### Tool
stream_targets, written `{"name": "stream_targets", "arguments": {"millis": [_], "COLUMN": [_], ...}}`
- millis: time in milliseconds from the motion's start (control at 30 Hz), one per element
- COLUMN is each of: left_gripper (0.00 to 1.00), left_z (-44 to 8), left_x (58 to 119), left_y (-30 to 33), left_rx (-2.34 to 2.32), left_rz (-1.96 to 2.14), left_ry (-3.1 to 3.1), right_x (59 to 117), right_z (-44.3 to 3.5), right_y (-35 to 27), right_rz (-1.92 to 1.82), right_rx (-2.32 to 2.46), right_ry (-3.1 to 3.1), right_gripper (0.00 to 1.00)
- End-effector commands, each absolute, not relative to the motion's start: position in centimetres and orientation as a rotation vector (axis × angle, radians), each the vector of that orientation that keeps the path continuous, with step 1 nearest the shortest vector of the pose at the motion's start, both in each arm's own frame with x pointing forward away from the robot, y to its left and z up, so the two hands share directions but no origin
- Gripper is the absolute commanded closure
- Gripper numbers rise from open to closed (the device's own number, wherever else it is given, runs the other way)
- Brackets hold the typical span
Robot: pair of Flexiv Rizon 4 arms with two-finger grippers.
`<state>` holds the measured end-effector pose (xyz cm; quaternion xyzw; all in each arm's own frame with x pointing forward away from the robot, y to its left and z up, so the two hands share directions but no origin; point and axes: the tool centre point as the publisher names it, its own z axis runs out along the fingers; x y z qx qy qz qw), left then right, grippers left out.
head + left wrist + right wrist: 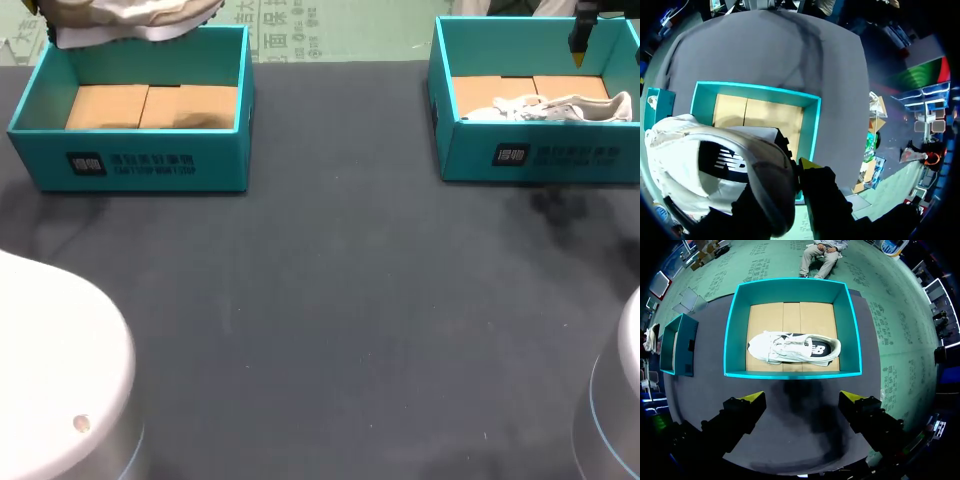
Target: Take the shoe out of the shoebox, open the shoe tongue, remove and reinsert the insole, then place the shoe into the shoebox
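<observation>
Shoe point(690, 145) in L jaws hides one finger; head view crops it.

The left teal cardboard shoebox point(40, 150) carries print on its front wall: a small dark square logo patch point(87, 163) and, just beside it, two short lines of dark characters point(152, 164), too small to read. The right teal cardboard shoebox point(600, 160) bears the same layout on its front wall, a dark square patch point(511, 154) with two unreadable character lines point(575, 155) beside it. In the left wrist view, the white mesh shoe point(680, 150) shows a pale striped letter logo point(730, 162) on a black insole. In the right wrist view, the white lace-up shoe point(785, 346) lying in the right box has a like logo point(818, 348) on its dark insole.
</observation>
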<state>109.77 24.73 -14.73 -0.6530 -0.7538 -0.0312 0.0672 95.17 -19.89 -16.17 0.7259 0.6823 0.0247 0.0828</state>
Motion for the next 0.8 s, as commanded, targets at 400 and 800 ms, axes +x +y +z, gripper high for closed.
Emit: {"name": "stream_targets", "arguments": {"millis": [400, 800], "left_gripper": [1.00, 1.00], "left_z": [-12.4, -12.3], "left_x": [100.3, 88.7], "left_y": [23.5, 19.1], "left_rx": [-2.075, -2.261], "left_rz": [-0.380, -0.521], "left_ry": [-2.335, -2.222], "right_x": [95.1, 95.1], "right_z": [-16.2, -16.2], "right_y": [-19.9, -19.9], "right_rz": [0.073, 0.073], "right_rx": [2.168, 2.168], "right_ry": [2.036, 2.036], "right_gripper": [0.00, 0.00]}}
